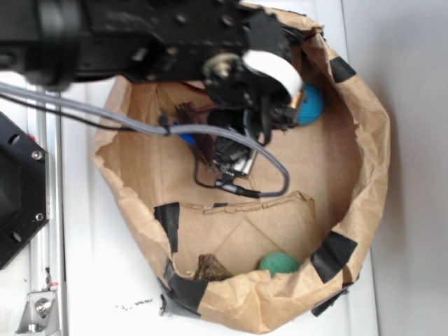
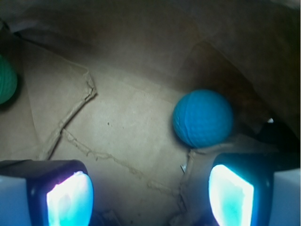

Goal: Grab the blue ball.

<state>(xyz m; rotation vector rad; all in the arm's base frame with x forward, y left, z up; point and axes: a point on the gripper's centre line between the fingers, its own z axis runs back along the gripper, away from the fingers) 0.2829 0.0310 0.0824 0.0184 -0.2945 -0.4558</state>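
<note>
The blue ball [image 2: 203, 118] is teal-blue and finely dimpled. It lies on the brown paper floor against the bag's far wall, just beyond my right finger. In the exterior view the blue ball [image 1: 311, 105] shows at the upper right of the bag, partly hidden by the arm. My gripper [image 2: 150, 195] is open and empty, its two glowing pads [image 2: 70, 200] spread wide above the paper floor, with the ball ahead and to the right of the gap. In the exterior view my gripper [image 1: 234, 150] hangs inside the bag, mostly hidden by the arm and cables.
A smaller green ball [image 1: 278, 263] lies at the near wall of the brown paper bag [image 1: 364, 175]; it also shows at the left edge of the wrist view [image 2: 6, 80]. A brown lump [image 1: 212, 267] lies beside it. Black tape patches mark the bag rim. A grey cable [image 1: 231, 136] loops across.
</note>
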